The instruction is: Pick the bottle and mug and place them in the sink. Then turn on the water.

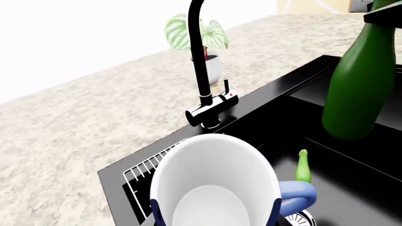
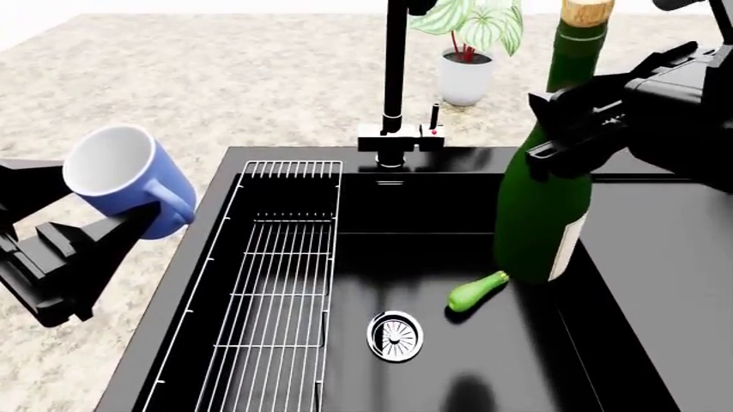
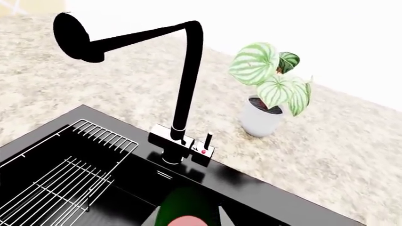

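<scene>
The left jaws (image 2: 109, 225) are clamped on the mug (image 2: 124, 178), which hangs tilted just outside the left rim of the sink (image 2: 641, 257), over the counter (image 2: 172, 77) edge. The basin lies to the robot's right of the mug, past the wire rack (image 2: 275, 283), so the mug must travel inward and then down.

The right jaws (image 2: 561, 129) grip the bottle (image 2: 548, 215) around its upper body. It stands nearly upright, long axis vertical, cork up, its base still in the air above the basin and to the right of the drain (image 2: 396, 334). I judge the bottle closer to release. No stream runs from the faucet (image 2: 396, 77).
</scene>
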Tool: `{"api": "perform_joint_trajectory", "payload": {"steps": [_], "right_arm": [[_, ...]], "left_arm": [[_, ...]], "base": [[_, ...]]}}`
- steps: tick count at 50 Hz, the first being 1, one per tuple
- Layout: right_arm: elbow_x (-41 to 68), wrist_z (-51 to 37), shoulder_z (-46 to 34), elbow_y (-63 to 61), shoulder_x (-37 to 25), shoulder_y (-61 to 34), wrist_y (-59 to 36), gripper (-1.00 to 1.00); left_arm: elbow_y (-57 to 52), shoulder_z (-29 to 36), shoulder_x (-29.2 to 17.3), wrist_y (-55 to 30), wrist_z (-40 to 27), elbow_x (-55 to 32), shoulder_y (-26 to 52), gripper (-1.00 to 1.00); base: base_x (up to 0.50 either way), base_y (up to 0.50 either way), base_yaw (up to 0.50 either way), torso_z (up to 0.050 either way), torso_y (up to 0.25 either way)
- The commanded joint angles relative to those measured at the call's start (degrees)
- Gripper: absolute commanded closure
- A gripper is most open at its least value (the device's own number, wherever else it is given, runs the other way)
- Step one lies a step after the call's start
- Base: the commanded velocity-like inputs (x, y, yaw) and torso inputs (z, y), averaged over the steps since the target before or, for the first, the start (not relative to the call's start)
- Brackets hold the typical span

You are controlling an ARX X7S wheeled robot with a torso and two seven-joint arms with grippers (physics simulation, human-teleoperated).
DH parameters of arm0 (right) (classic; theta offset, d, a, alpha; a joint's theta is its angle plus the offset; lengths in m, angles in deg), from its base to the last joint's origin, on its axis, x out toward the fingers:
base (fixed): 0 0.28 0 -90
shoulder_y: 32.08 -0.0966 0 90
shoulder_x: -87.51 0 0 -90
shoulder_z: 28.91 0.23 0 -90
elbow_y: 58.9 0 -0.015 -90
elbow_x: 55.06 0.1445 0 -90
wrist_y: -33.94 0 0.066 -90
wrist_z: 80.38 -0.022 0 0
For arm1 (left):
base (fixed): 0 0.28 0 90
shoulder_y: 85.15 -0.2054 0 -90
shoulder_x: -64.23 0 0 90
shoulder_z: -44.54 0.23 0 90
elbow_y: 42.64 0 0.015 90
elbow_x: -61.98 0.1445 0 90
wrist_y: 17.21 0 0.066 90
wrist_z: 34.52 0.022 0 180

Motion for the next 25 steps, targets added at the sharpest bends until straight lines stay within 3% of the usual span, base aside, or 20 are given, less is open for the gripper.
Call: {"api": "perform_joint_trajectory", "payload": {"steps": [1, 25], "right_arm": [[-10.21, 5.17, -1.35, 3.59, 3.88, 5.05, 3.59, 1.0], [-22.71, 13.51, -5.39, 14.95, 14.38, 8.16, 11.09, 1.0]], "left_arm": [[-0.08, -0.4, -1.1, -0.3, -2.78, -3.54, 1.12, 1.0], [-0.19, -2.02, -2.67, -0.6, -5.03, -7.41, 0.54, 1.0]], "base": [[0.0, 0.0, 0.0, 0.0, 0.0], [0.0, 0.0, 0.0, 0.0, 0.001]]}}
